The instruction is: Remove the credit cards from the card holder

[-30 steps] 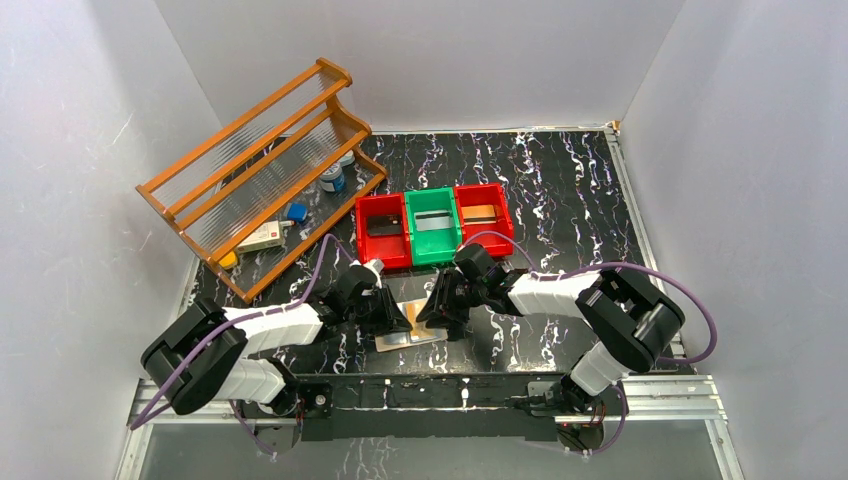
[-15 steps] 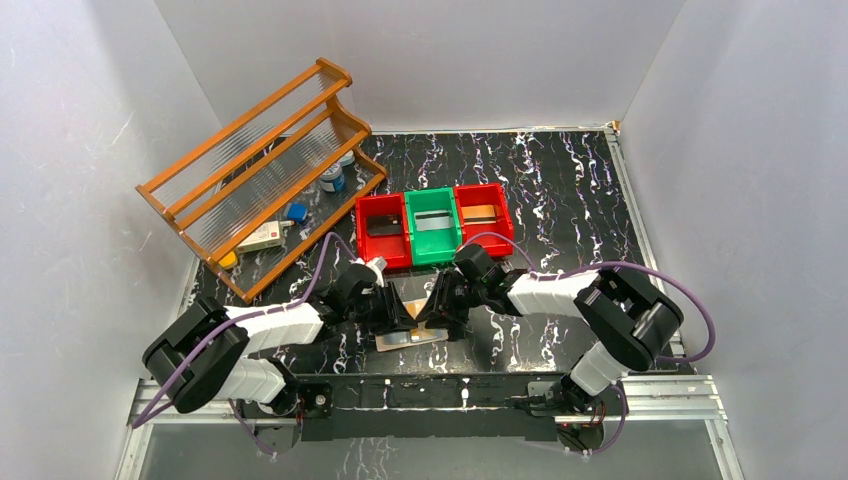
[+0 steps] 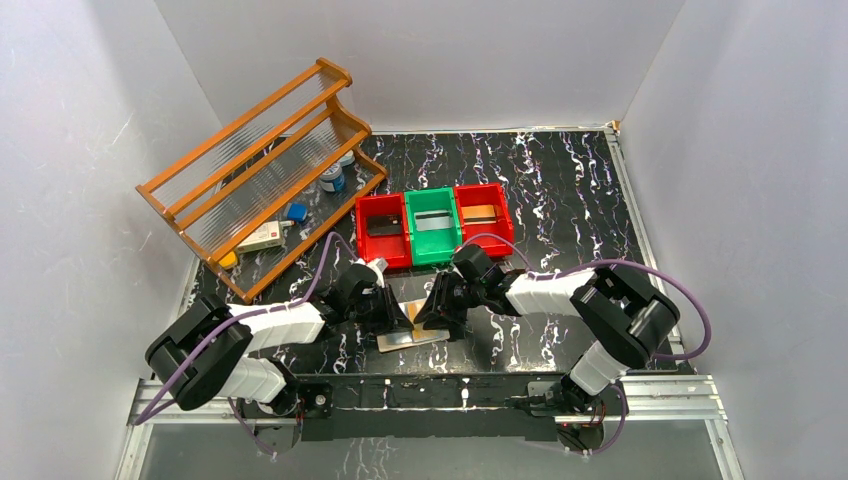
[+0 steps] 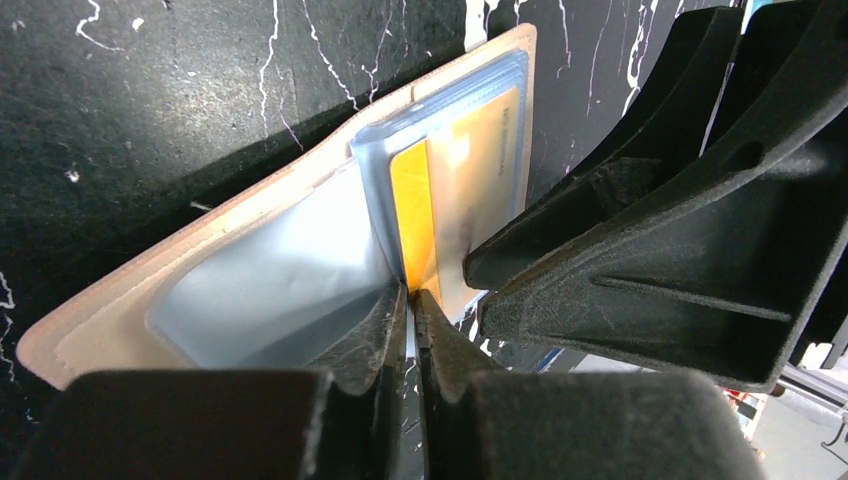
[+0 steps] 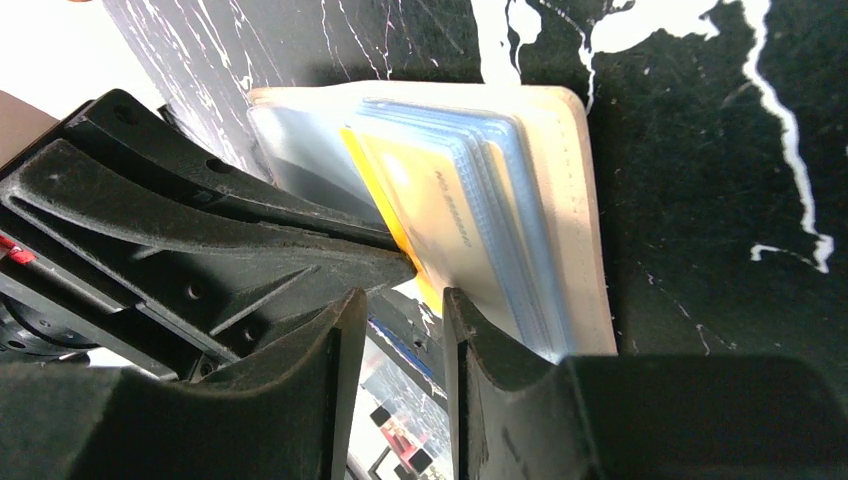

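**mk_tinker:** ok so where's the card holder (image 3: 410, 338) sitting rn?

**yam_fan:** lying open on the black marbled tabletop (image 3: 570, 180), near edge, right between the two arms. tan leather outside, pale blue plastic sleeves (image 4: 270, 290) fanned up inside. there's an orange-gold card (image 4: 415, 210) tucked in one of those sleeves

**mk_tinker:** and the end effectors?

**yam_fan:** left end effector (image 4: 408, 300) is clenched, tips pinched together on the edge of a sleeve. looks like a thin sheet of plastic is caught between them. right end effector (image 5: 402, 300) is released, with a clear gap between its fingers. its tips sit at the near edge of the sleeve stack and the corner of the orange-gold card pokes toward that gap, but it's not gripping it as far as i can see. the two end effectors are nearly touching each other over the card holder

**mk_tinker:** any other cards around?

**yam_fan:** yep, three bins in a row further back, side by side and touching. left red bin (image 3: 383, 263) has a dark card (image 3: 382, 226), green bin (image 3: 434, 256) in the middle has a silvery grey card (image 3: 433, 222), right red bin (image 3: 487, 234) has an orange-brown card (image 3: 480, 212). wooden rack (image 3: 240, 150) is off at the far left with small stuff under it, well apart from the card holder
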{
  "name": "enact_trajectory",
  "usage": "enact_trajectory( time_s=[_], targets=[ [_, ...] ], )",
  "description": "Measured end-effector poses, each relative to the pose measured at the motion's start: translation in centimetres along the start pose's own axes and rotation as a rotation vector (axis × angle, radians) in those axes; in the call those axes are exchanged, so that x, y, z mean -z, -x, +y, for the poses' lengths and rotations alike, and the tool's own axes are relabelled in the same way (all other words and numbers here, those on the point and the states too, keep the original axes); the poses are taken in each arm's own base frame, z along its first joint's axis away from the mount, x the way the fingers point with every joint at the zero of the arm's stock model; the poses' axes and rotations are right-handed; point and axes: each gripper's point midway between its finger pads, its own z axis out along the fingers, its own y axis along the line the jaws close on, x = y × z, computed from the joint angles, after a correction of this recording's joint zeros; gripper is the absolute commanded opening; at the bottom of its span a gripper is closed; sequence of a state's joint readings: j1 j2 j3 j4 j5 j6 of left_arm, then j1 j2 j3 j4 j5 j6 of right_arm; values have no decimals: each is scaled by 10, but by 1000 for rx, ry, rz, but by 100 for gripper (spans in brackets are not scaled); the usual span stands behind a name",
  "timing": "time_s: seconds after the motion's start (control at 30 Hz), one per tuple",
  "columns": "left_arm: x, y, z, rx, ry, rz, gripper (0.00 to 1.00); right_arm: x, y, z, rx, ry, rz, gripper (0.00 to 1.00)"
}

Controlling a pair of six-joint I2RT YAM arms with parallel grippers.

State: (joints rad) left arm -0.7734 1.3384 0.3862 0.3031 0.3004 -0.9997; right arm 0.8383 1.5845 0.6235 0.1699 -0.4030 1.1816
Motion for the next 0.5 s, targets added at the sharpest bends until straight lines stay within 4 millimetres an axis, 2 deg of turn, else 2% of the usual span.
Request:
enact_trajectory(
  time_s=[0.23,0.5],
  targets=[
    [-2,0,1,-8,19,14,0,2,2,1,17,-28,-9,46],
    [-6,1,-2,-27,22,34,0,20,23,-2,85,-152,-138,48]
  ],
)
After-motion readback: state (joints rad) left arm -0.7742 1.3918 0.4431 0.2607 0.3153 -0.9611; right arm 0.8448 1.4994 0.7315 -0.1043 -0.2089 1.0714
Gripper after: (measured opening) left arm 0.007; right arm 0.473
